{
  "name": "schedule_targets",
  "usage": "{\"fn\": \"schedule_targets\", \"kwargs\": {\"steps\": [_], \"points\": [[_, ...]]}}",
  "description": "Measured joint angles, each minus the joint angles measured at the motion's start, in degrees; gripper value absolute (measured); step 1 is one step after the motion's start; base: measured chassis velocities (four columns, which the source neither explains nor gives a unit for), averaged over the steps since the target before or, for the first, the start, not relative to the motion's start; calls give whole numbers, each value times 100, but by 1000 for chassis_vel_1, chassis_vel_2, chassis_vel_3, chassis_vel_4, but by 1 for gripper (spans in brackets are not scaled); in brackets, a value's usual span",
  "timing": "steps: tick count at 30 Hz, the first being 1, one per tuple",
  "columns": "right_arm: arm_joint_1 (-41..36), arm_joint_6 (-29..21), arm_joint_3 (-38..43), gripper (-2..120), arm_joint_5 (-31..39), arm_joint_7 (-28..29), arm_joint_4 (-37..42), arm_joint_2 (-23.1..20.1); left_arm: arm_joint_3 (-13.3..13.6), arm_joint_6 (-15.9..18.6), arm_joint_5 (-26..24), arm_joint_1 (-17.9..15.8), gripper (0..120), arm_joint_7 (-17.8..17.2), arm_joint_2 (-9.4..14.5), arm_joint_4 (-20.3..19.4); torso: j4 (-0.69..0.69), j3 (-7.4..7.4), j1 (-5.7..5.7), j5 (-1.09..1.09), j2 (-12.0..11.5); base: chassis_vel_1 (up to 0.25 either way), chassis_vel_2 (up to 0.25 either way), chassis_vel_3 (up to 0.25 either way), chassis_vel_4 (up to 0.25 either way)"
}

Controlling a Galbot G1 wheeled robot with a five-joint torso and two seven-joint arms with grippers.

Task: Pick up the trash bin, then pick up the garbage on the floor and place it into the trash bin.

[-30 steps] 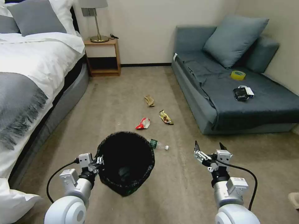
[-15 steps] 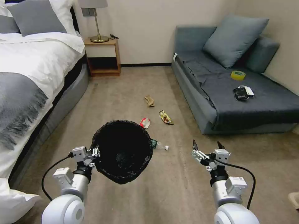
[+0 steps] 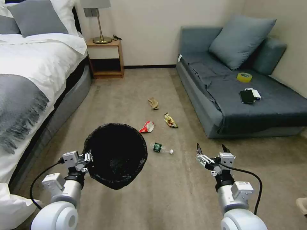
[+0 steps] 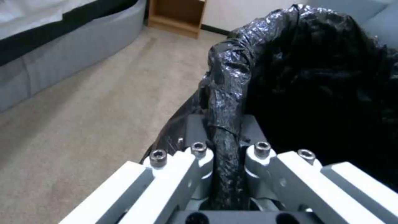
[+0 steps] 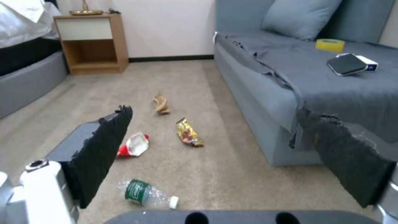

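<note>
The trash bin, lined with a crinkled black bag, hangs tilted above the carpet at the lower left, with my left gripper shut on its left rim. On the floor beyond it lies the garbage: a clear bottle with a green label, a red-white wrapper, a yellow-red snack wrapper and crumpled tan paper. My right gripper is open and holds nothing, to the right of the bottle and nearer to me.
A bed runs along the left, with a wooden nightstand and lamp at the back. A grey sofa on the right carries a yellow tape roll and a black phone. Bare carpet lies between them.
My left gripper has lifted the trash bin and carried it to the left, uncovering the bottle and the red-white wrapper. The right gripper has risen slightly.
</note>
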Motion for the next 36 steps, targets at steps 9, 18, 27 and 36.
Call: {"fn": "schedule_targets", "kwargs": {"steps": [9,18,27,36], "points": [[-44,-31,-10,100,-16,-29,20,-3,-123,69,-89,11,4,-64,-1,-12,0,0,0,0,0,0,0,0,0],[-63,-47,-29,100,-24,-47,27,14,-197,80,-173,-14,4,-91,-2,26,0,0,0,0,0,0,0,0,0],[-63,-34,-35,100,-33,-63,7,37,-270,86,-230,-50,4,-95,13,71,0,0,0,0,0,0,0,0,0],[-48,-10,-47,100,-49,-68,-33,70,-347,96,-267,-108,4,-92,54,119,0,0,0,0,0,-81,100,97,-96]]}}
